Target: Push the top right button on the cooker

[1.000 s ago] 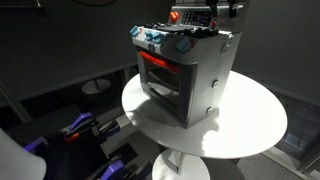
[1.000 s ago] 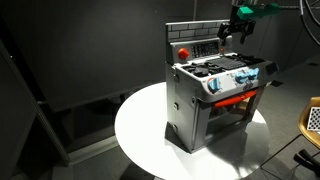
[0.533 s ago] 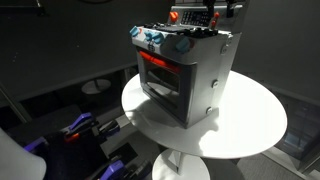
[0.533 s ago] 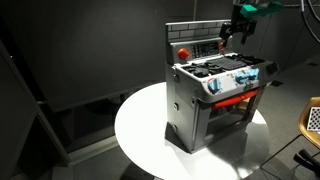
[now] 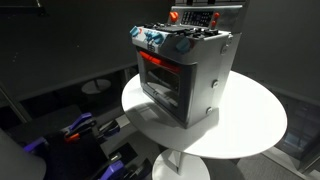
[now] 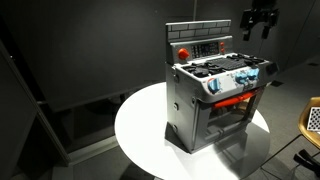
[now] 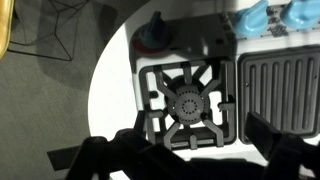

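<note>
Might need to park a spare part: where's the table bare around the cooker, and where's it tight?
The table is bare in wide crescents off both side walls of the cooker. Before the oven door only a narrow strip. Crowded: the burner top, with the tool above it.

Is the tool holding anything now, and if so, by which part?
Nothing is held. The tool hangs in the air above the cooker, touching nothing, its jaws apart and empty.
</note>
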You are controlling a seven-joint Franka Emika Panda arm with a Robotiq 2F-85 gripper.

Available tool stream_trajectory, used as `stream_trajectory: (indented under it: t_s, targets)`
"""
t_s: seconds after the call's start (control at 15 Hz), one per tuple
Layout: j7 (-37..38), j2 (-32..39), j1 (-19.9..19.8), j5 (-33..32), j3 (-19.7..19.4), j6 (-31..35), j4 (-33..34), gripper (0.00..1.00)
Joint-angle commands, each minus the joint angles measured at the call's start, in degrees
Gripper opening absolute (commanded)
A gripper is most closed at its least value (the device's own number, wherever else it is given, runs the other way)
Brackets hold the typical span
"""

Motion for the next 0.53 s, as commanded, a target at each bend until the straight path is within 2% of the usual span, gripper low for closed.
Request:
stream_trajectory:
  t_s: [0.0, 0.07, 0.13, 0.47]
  targets:
    - [-2.03, -7.34, -1.06, 0.27, 0.39, -4.54, -5.09, 1.0]
    - [-2.46, -8.77, -1.19, 0.3, 0.36, -5.47, -6.03, 1.0]
    - [-0.85, -4.91, -0.99, 0.02, 0.67, -4.36, -2.85, 1.0]
    - [-0.94, -5.29, -1.02, 0.02, 0.75, -4.46, -3.52, 1.0]
